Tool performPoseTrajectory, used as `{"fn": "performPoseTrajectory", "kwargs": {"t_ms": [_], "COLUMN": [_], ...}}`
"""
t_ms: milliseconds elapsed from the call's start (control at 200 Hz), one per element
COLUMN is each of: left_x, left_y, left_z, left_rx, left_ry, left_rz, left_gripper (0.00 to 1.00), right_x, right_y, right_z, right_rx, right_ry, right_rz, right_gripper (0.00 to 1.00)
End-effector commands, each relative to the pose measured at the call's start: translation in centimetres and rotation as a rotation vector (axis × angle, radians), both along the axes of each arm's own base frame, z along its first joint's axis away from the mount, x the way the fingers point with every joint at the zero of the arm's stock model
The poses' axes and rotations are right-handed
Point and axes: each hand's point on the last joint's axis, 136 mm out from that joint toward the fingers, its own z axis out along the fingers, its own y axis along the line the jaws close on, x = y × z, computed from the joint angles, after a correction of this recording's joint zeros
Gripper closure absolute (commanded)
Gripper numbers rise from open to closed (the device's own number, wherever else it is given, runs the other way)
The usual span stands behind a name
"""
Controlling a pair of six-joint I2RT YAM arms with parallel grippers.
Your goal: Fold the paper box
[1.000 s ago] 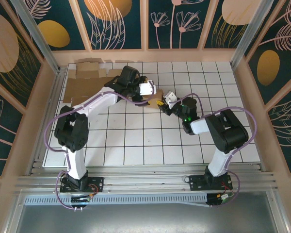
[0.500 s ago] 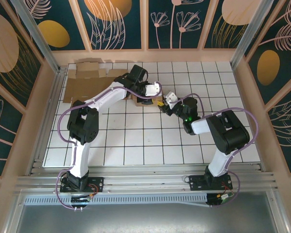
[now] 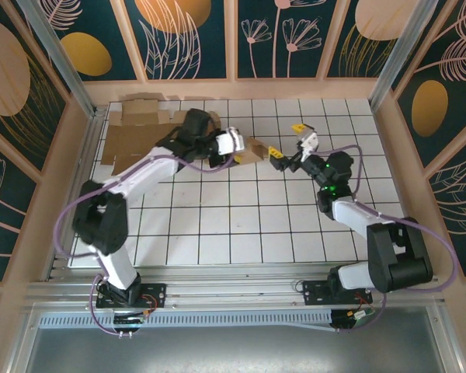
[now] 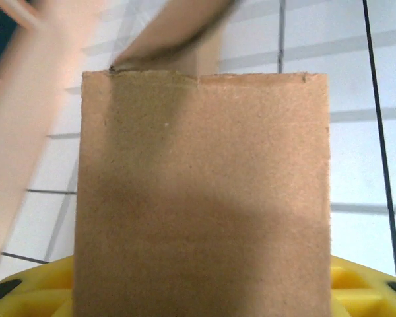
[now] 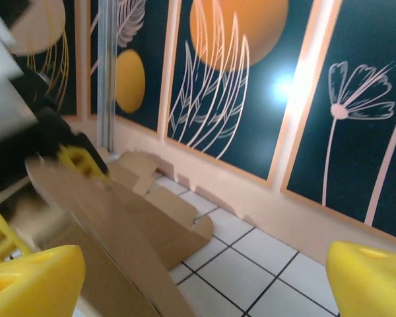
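Note:
The paper box (image 3: 136, 140) is brown cardboard partly folded and held up off the tiled table near the middle. My left gripper (image 3: 245, 149) is shut on it. In the left wrist view the box (image 4: 204, 185) stands between the yellow fingers (image 4: 33, 294). My right gripper (image 3: 286, 140) hangs open just right of the box, not touching it, with nothing between its yellow fingertips (image 5: 26, 277). From the right wrist the cardboard (image 5: 152, 218) rises at the left, with folded tabs lying behind it.
A peach wall (image 3: 233, 89) with dark floral panels closes the back, behind the box. Side walls and an aluminium post (image 3: 54, 54) bound the left. White tiles (image 3: 241, 225) stretch open toward the arm bases.
My right gripper has let go of the cardboard, opened wide and drawn back to the right. My left gripper has shut on the box and shifted with it.

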Motion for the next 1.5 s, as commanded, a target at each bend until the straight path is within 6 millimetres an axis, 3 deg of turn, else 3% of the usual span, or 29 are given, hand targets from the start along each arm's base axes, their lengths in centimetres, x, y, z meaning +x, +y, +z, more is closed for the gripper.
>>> {"fn": "performPoseTrajectory", "kwargs": {"t_ms": [0, 50, 150, 325, 485, 616, 771, 1006, 1311, 1497], "left_x": [-1.0, -1.7, -2.9, -4.5, -5.9, -6.9, -7.0, -6.5, -5.5, -5.3], "left_y": [1.1, 1.8, 2.6, 2.4, 2.2, 1.8, 1.4, 1.0, 0.7, 0.6], "left_z": [10.5, 12.0, 13.1, 13.7, 14.2, 13.5, 12.5, 12.8, 11.9, 12.4], "left_rx": [-0.387, -0.462, -0.573, -0.72, -0.793, -0.76, -0.699, -0.659, -0.58, -0.58], "left_ry": [-0.162, -0.184, -0.163, -0.066, 0.005, 0.065, 0.091, 0.08, 0.062, 0.061], "left_rz": [-0.068, -0.079, -0.11, -0.21, -0.307, -0.385, -0.406, -0.41, -0.389, -0.404], "left_gripper": [0.63, 0.63, 0.63, 0.62, 0.62, 0.62, 0.63, 0.64, 0.64, 0.64], "right_x": [-2.0, -2.1, -1.6, -0.5, 1.2, -0.7, -1.8, -4.9, -8.2, -6.5], "right_y": [0.3, 0.1, 0.1, 0.0, -0.3, 1.7, 2.4, 4.8, 3.3, 3.6], "right_z": [1.9, 3.2, 5.6, 7.3, 5.7, 4.7, 4.3, 4.4, 5.1, 5.0], "right_rx": [0.105, 0.165, 0.316, 0.384, 0.247, 0.026, -0.121, -0.148, -0.156, -0.107], "right_ry": [0.075, 0.114, 0.255, 0.393, 0.412, 0.345, 0.14, 0.009, 0.07, 0.088], "right_rz": [0.148, 0.176, 0.235, 0.271, 0.254, 0.43, 0.499, 0.769, 0.933, 0.895], "right_gripper": [0.05, 0.05, 0.07, 0.11, 0.09, 0.06, 0.01, 0.01, 0.01, 0.01]}}
